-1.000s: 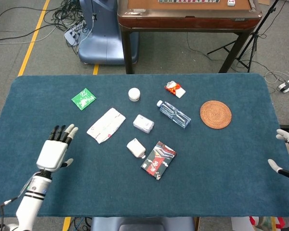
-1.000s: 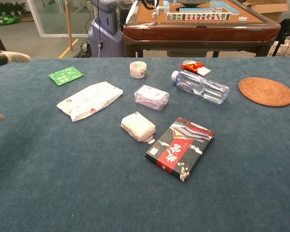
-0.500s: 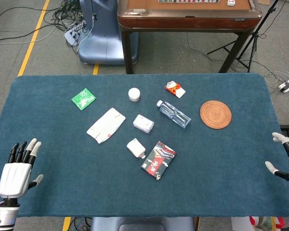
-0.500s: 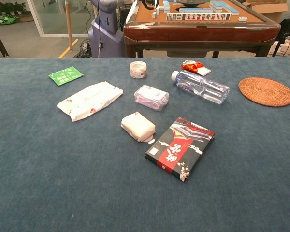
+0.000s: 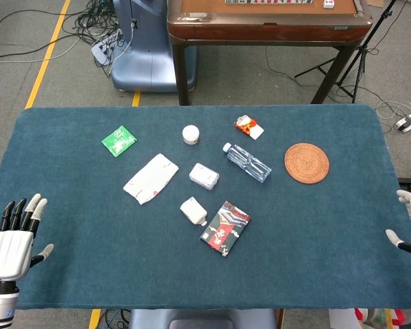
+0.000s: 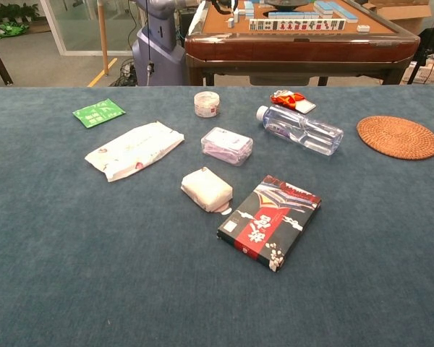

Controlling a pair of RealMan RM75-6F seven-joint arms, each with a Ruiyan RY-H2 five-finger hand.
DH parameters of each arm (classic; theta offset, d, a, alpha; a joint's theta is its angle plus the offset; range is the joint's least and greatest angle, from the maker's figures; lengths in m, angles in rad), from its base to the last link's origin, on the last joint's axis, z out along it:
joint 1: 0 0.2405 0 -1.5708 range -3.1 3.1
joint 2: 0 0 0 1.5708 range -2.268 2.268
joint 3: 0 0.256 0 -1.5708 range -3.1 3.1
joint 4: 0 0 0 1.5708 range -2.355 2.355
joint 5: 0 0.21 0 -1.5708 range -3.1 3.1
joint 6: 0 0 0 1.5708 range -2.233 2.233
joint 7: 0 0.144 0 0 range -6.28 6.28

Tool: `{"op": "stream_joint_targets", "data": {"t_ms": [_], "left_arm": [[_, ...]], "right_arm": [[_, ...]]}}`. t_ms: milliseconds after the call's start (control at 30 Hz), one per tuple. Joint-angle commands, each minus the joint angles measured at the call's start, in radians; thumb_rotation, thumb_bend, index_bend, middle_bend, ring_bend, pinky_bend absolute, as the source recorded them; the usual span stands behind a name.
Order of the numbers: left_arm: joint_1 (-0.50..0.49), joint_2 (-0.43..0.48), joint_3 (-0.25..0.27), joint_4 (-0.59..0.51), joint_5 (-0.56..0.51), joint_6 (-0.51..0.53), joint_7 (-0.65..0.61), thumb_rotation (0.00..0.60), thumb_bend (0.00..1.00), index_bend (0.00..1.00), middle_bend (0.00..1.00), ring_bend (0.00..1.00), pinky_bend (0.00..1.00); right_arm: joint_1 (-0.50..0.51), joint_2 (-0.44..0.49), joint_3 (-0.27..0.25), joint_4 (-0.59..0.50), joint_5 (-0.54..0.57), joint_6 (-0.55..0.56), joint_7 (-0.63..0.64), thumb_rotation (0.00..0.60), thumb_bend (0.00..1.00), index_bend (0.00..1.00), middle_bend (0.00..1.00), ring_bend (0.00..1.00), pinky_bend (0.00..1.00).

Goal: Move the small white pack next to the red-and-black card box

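Observation:
The small white pack (image 5: 193, 210) (image 6: 207, 189) lies on the blue table, its lower right end almost touching the left side of the red-and-black card box (image 5: 225, 227) (image 6: 270, 220). My left hand (image 5: 11, 234) hovers at the table's near left corner, fingers spread, holding nothing. At the right edge of the head view only part of my right hand (image 5: 409, 226) shows, its visible fingers apart and empty. Neither hand appears in the chest view.
A long white packet (image 5: 151, 178), a clear plastic box (image 5: 204, 176), a water bottle (image 5: 247, 162), a white jar (image 5: 190, 134), a green sachet (image 5: 118, 140), a red snack (image 5: 248, 126) and a woven coaster (image 5: 306, 162) lie further back. A wooden table (image 5: 267, 20) stands beyond.
My left hand has pulled back from the table's left middle to the near left corner and out of the chest view. The objects have stayed put.

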Motion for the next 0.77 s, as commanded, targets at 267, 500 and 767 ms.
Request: {"op": "stream_joint_targets", "data": {"t_ms": [267,500,767], "left_arm": [[0.013,-0.014,-0.028,0.033,-0.005,-0.046,-0.021,0.6,0.08,0.0,0.0,0.0,0.03],[0.022,-0.019,-0.049,0.047,-0.008,-0.061,-0.028,0.6,0.08,0.0,0.0,0.0,0.03],[0.034,-0.017,-0.067,0.047,-0.013,-0.069,-0.028,0.6,0.08,0.0,0.0,0.0,0.03]], "right_arm": [[0.053,-0.032,0.007,0.064,0.015,-0.091,0.037,0.6,0.14,0.26,0.33,0.26,0.45],[0.07,-0.043,-0.007,0.065,-0.021,-0.111,0.036,0.6,0.14,0.26,0.33,0.26,0.45],[0.071,-0.044,-0.016,0.066,-0.031,-0.113,0.04,0.6,0.14,0.26,0.33,0.26,0.45]]}}
